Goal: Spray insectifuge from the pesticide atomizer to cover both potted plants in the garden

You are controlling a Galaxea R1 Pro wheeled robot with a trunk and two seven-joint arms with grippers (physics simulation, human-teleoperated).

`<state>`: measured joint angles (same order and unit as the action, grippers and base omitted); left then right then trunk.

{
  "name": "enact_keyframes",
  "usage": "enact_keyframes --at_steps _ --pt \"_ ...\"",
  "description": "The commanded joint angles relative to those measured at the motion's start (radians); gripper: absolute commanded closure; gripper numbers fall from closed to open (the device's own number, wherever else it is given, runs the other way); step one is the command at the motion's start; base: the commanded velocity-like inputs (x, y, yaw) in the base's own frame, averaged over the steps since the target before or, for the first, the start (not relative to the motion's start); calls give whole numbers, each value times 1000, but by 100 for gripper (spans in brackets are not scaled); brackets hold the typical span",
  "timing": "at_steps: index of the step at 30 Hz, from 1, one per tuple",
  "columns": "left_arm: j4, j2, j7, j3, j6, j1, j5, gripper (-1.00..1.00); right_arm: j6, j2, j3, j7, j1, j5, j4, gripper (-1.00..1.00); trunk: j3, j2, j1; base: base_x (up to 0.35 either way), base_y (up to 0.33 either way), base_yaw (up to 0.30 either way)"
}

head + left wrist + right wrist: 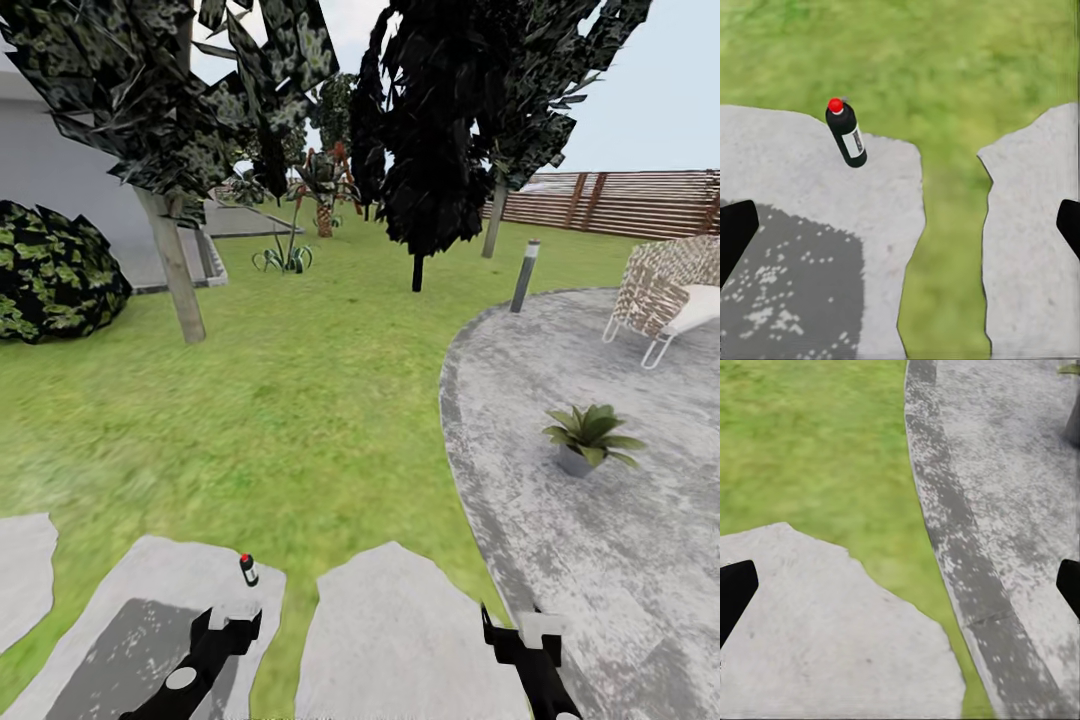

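On rough pale stepping stone (190, 600): slim dark red-capped pesticide atomizer (248, 570).

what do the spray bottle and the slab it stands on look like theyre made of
Pesticide atomizer: likely plastic, judging by its smooth glossy dark body, red cap and white label. Stepping stone: looks like stone or concrete, pale grey, matte and speckled, with irregular chipped edges against the grass. It's a render, so both are guesses.

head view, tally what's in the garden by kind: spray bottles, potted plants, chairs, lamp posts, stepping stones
spray bottle: 1
potted plant: 1
chair: 1
lamp post: 1
stepping stones: 3, at far left, under the bottle, beside it
total: 7
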<state>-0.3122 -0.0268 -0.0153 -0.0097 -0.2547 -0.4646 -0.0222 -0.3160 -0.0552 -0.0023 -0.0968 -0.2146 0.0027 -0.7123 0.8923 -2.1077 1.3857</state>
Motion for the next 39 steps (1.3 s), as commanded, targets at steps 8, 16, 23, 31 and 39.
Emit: enact_keyframes --at_steps 8,16,23,31,39 --pt "-1 -1 -2 -1 -3 0 -1 -100 -3 0 1 -3 -1 0 1 -100 1 0 0 -29 297 -299" --pt "-1 -1 -2 -1 -4 0 -1 -100 -3 0 1 -3 -1 0 1 -100 1 0 0 -1 310 -299" --pt "-1 -2 -2 -1 -4 0 -1 -100 -3 0 2 -3 -1 0 1 -100 1 0 0 0 311 -92" --pt "-1 -4 -2 -1 -4 0 -1 -100 -3 2 2 -3 -1 0 1 -100 1 0 0 0 310 -4" --pt "-2 -4 -1 -1 -4 0 -1 -100 -3 1 2 -3 0 0 1 -100 1 0 0 -60 308 -144"
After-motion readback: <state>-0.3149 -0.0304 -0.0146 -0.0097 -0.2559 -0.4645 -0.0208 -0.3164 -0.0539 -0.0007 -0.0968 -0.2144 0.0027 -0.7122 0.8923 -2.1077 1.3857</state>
